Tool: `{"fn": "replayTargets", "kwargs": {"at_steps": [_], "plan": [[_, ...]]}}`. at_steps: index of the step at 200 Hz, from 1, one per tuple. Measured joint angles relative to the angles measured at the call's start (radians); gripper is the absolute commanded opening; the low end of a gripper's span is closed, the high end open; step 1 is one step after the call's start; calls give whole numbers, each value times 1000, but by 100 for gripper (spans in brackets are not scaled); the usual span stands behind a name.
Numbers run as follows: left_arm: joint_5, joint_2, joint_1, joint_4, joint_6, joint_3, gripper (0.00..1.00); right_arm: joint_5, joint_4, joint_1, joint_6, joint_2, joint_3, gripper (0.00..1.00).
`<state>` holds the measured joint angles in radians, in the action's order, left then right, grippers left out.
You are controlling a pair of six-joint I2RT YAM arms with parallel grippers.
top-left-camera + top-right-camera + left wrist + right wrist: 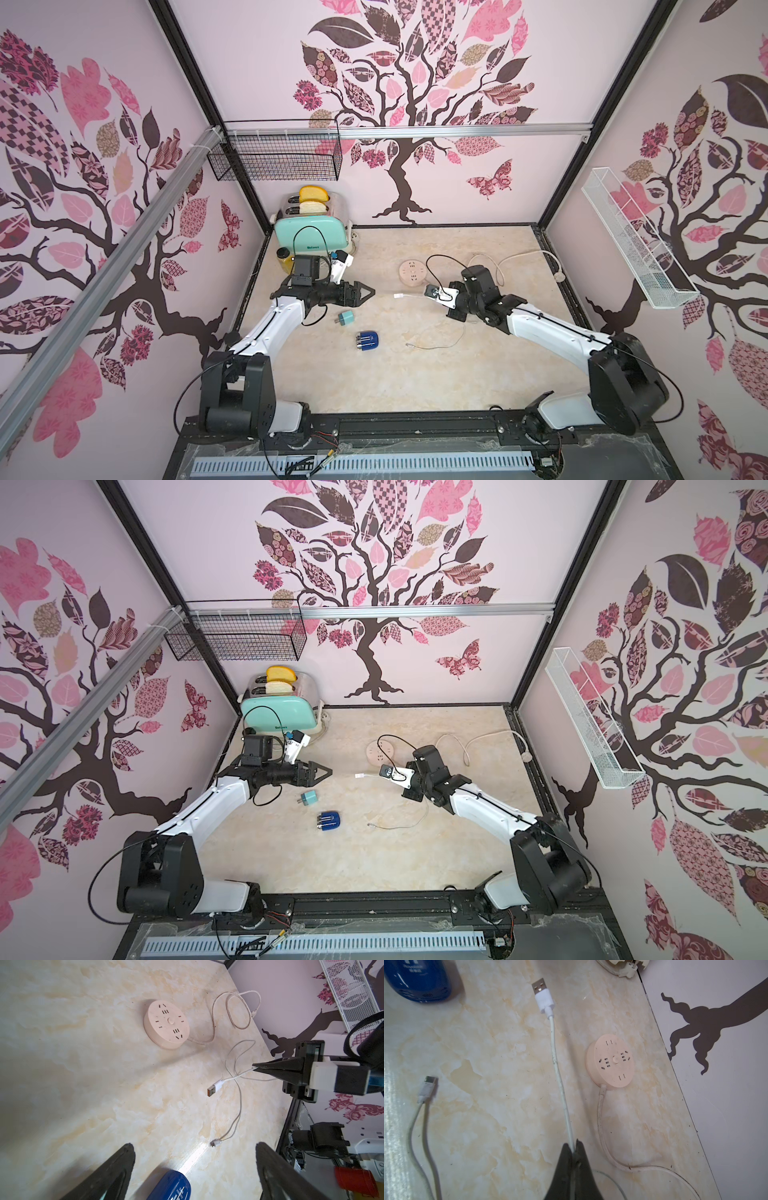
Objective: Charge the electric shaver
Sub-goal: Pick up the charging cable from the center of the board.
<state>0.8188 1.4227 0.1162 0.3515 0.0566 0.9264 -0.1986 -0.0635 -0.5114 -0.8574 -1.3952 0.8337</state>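
The electric shaver [368, 340] [329, 821], dark blue with a silver head, lies on the marble table near its middle front. My left gripper [371, 293] [194, 1145] hangs open behind the shaver, and the shaver's blue end [170, 1186] shows below the gap between the jaws, untouched. My right gripper [573, 1143] [254, 1067] is shut on a white charging cable [557, 1068]. The cable's USB-A plug [399, 296] [543, 995] sticks out toward the left gripper. Its small plug [409, 345] [427, 1086] rests on the table right of the shaver.
A teal plug adapter [345, 320] lies just behind the shaver. The round pink socket hub [413, 272] [167, 1024] sits further back with its cord trailing right. A mint toaster [311, 239] with bread stands at the back left. Wire baskets [276, 156] hang on the walls.
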Motion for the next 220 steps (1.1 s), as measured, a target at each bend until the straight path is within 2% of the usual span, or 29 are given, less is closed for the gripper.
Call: {"fn": "replayTargets", "kwargs": {"at_steps": [65,109,143,169,220], "plan": [[53,102,178,-15,-26,87,92,-98,16,13,49,48,-15,0],[72,115,176,-62,-6,83,89,-142,63,13,79,81,-66,0],[113,127,176,-92,-3,83,83,-171,113,16,100,95,-95,0],[143,144,176,-105,-8,78,78,-196,136,22,118,96,-109,0],[190,161,176,-103,-21,76,61,-224,158,35,133,95,-110,0]]}}
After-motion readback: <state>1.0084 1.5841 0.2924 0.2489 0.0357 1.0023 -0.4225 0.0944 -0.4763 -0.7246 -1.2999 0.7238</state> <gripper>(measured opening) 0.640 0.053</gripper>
